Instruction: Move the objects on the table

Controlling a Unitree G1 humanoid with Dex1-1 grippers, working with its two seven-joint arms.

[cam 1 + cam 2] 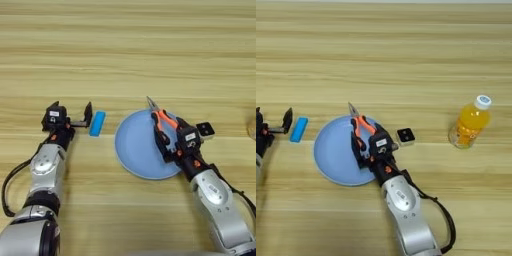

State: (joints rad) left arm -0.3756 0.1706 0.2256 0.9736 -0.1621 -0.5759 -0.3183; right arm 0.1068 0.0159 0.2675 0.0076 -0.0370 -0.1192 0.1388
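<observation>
Your right pincer grips the pliers over the blue plate; grey block untouched on the desk; left pincer gapes empty.

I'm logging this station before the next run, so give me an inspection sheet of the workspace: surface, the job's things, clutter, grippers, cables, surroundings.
Surface: wooden table, light planks with visible grain.
Job's things: orange-handled pliers held over the blue plate, tips pointing to the far side; small grey block on the table just right of the plate.
Clutter: blue bar left of the plate; orange drink bottle upright at the right.
Grippers: right gripper shut on the pliers' handles above the plate's right part; left gripper open, beside the blue bar, not touching it.
Cables: black cable looping along the right arm; another by the left arm.
Surroundings: nothing seen.
</observation>
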